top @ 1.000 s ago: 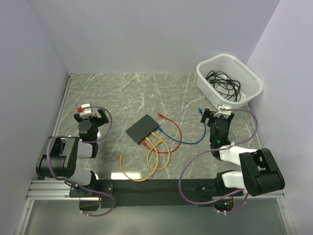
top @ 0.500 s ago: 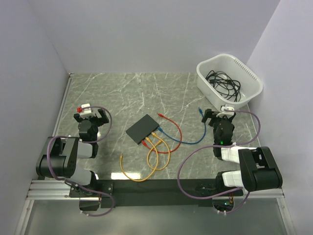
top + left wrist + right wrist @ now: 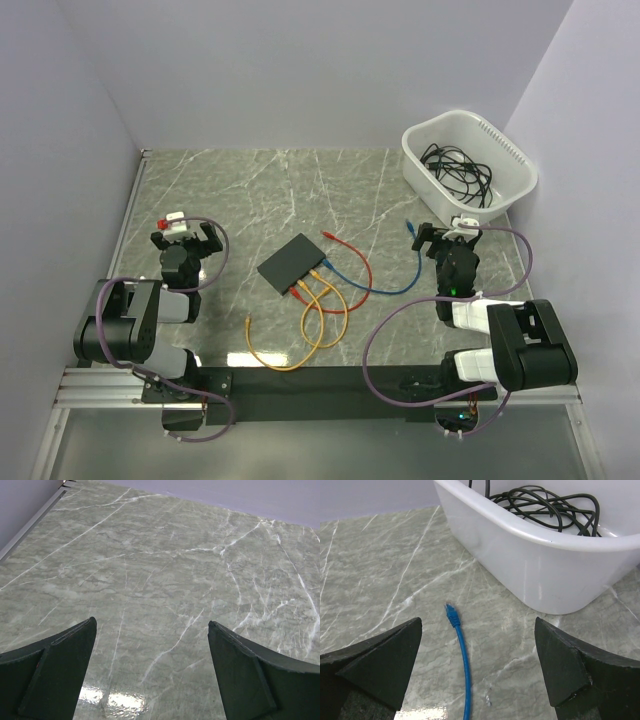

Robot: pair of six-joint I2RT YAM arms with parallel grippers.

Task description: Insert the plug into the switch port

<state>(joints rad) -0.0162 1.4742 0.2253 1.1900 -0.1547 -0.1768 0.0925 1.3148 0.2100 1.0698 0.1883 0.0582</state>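
The switch (image 3: pixel 294 263) is a flat black box lying at the table's middle, with red, blue and orange cables running from its near edge. The blue cable (image 3: pixel 395 289) ends in a loose blue plug (image 3: pixel 411 224), which the right wrist view shows lying flat on the marble (image 3: pixel 451 614). My right gripper (image 3: pixel 446 231) hovers just behind that plug, open and empty (image 3: pixel 478 621), with the plug slightly left of centre between its fingers. My left gripper (image 3: pixel 183 234) is at the far left, well away from the switch, open over bare marble (image 3: pixel 151 623).
A white tub (image 3: pixel 468 164) holding coiled black cables stands at the back right, close ahead of the right gripper (image 3: pixel 540 575). A red cable's loose end (image 3: pixel 330 235) lies beyond the switch. Orange cable loops (image 3: pixel 322 318) spread toward the near edge.
The right arm's base and elbow have swung slightly, and its gripper has shifted a little to the right. The left arm and the cables have not moved.
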